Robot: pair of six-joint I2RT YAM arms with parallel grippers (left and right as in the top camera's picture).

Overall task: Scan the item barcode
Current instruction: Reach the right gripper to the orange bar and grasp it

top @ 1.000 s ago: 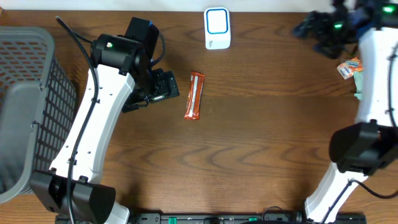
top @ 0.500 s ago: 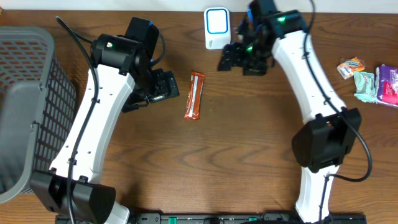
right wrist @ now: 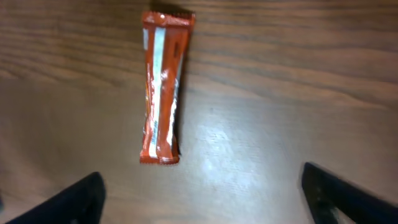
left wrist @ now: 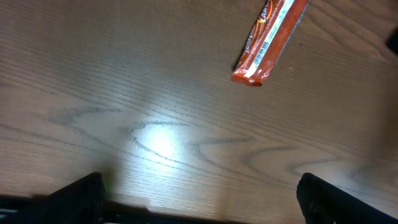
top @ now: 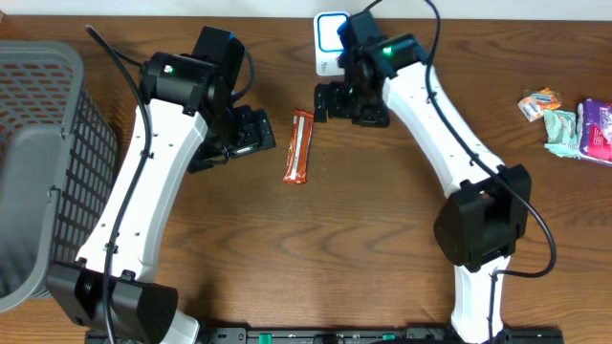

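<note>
An orange snack bar lies flat on the wooden table between my two grippers. My left gripper hovers just left of it, open and empty. In the left wrist view the bar shows its barcode strip at the top right, well ahead of the open gripper. My right gripper hangs open just right of the bar's far end. The right wrist view has the bar upper left of the open gripper. The white and blue scanner stands at the back, partly hidden by the right arm.
A grey mesh basket fills the left edge of the table. Several small packets lie at the far right. The right arm stretches diagonally from the front right across the table's middle.
The right arm swept from the far right packets to the middle, beside the snack bar, and its jaws widened. The left arm and the bar have not moved.
</note>
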